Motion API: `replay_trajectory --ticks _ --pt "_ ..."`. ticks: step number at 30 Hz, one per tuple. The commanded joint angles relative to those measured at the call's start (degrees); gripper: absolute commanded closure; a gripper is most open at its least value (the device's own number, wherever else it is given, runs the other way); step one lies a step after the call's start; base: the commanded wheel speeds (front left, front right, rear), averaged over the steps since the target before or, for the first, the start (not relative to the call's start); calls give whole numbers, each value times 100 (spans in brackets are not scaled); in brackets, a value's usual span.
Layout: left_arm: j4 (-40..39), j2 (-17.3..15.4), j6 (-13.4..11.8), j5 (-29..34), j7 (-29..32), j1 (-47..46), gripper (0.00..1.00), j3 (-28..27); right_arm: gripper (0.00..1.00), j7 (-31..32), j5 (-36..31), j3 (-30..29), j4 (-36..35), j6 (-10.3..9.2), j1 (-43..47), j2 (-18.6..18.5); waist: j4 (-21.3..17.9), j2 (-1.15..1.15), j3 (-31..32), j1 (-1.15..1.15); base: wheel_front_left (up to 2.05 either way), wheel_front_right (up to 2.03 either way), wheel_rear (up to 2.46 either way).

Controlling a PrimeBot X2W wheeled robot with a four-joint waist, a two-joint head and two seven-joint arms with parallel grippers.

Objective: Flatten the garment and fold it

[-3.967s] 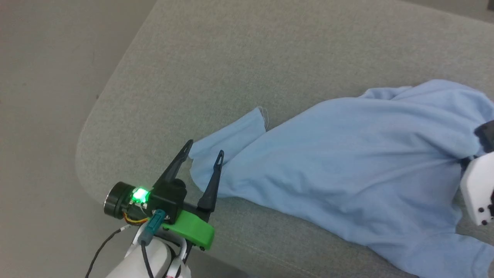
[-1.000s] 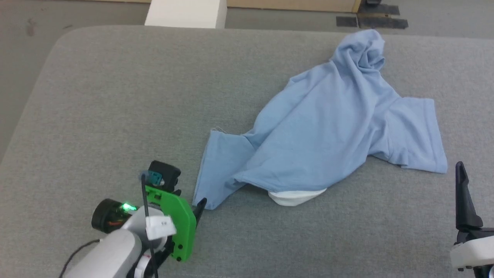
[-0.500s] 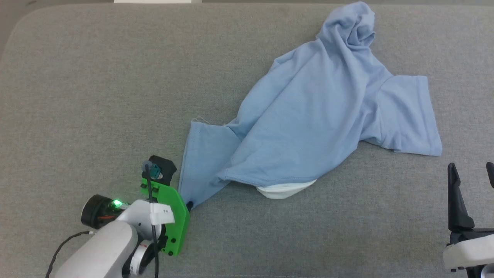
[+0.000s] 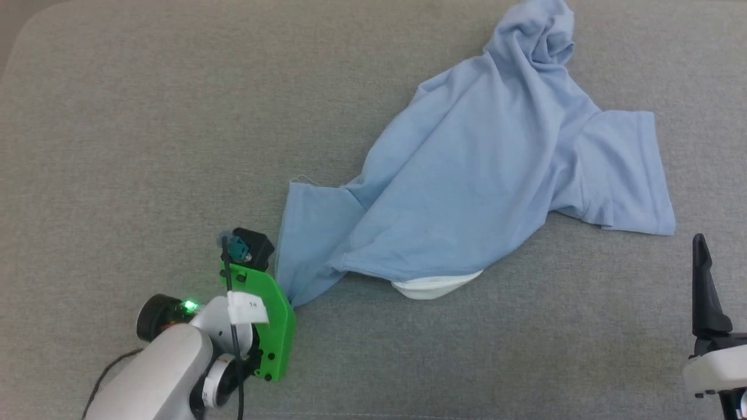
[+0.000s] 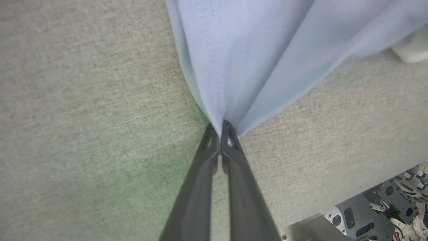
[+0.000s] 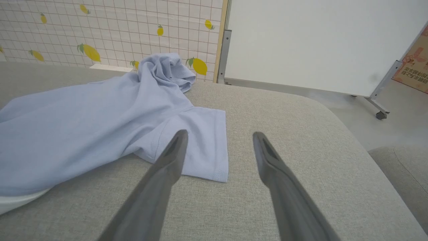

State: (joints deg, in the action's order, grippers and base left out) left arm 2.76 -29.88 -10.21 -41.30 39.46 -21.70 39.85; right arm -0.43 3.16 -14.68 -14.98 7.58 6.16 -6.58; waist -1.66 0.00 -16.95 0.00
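The shirt (image 4: 467, 192) lies crumpled on the grey cushion (image 4: 146, 146), running in the head view from the centre up toward 1 o'clock, where its cloth bunches into a twisted peak (image 4: 540, 41); one short sleeve (image 4: 618, 169) lies flat out toward 3 o'clock; a strip of white collar (image 4: 435, 286) peeks from under the lower edge at 6 o'clock of the shirt; a stitched corner flap (image 4: 309, 233) stretches from the body toward 7 o'clock.

The left pincer (image 5: 220, 125) sits at 7 o'clock in the head view, behind its green bracket (image 4: 265, 326); in the left wrist view its two dark fingers are pressed together, pinching the tip of that flap, and the cloth fans out from the nip toward 12 and 1 o'clock.

The right pincer (image 6: 219, 134) stands at 4 o'clock in the head view, fingers spread wide and holding nothing; in the right wrist view it is above bare cushion, near the sleeve's hem but apart from it; beyond the cushion, at 11 o'clock there, stands a lemon-patterned wall (image 6: 100, 26), and at 1 o'clock a whiteboard (image 6: 317, 40).
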Motion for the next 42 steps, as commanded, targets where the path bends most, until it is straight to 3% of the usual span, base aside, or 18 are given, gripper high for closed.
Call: replay_trajectory --ticks 1,8,15,21,30,38,39,40,41,42 --pt "126 65 -70 17 -150 259 100 53 0 68 38 3 17 -9 -107 -78 100 0 115 0 0 0 0" --pt "-132 71 -352 372 -1323 130 100 -411 0 1315 246 131 356 -9 -151 -715 416 0 244 0 0 0 0" --pt "-864 -65 -411 617 -2026 35 100 -700 0 3658 828 188 664 -9 -875 -1377 674 0 49 0 0 0 0" --pt "-1272 -145 -421 803 -2296 6 100 -727 0 4941 835 -27 1160 -9 -1773 -1697 850 0 -212 0 0 0 0" --pt "-1341 -26 -395 871 -2308 -47 100 -551 0 5716 750 -256 1730 -9 -2073 -1413 1094 0 -427 0 0 0 0" --pt "-1257 3 -391 881 -2324 -47 100 -486 0 5789 648 -236 1818 -9 -1894 -1229 1123 0 -565 0 0 0 0" --pt "-1248 -2 -389 880 -2328 -50 100 -487 3 5778 648 -204 1833 -9 -1870 -1232 1121 0 -580 0 0 0 0" --pt "-1237 -7 -387 876 -2331 -53 100 -490 56 5767 664 -169 1851 -9 -1844 -1230 1117 0 -595 0 0 0 0" --pt "-1227 -11 -384 873 -2335 -55 100 -492 82 5745 686 -144 1866 -9 -1828 -1235 1114 0 -605 0 0 0 0" --pt "-1216 -17 -381 869 -2341 -59 100 -495 100 5683 725 -125 1884 -9 -1825 -1245 1108 0 -615 0 0 0 0"
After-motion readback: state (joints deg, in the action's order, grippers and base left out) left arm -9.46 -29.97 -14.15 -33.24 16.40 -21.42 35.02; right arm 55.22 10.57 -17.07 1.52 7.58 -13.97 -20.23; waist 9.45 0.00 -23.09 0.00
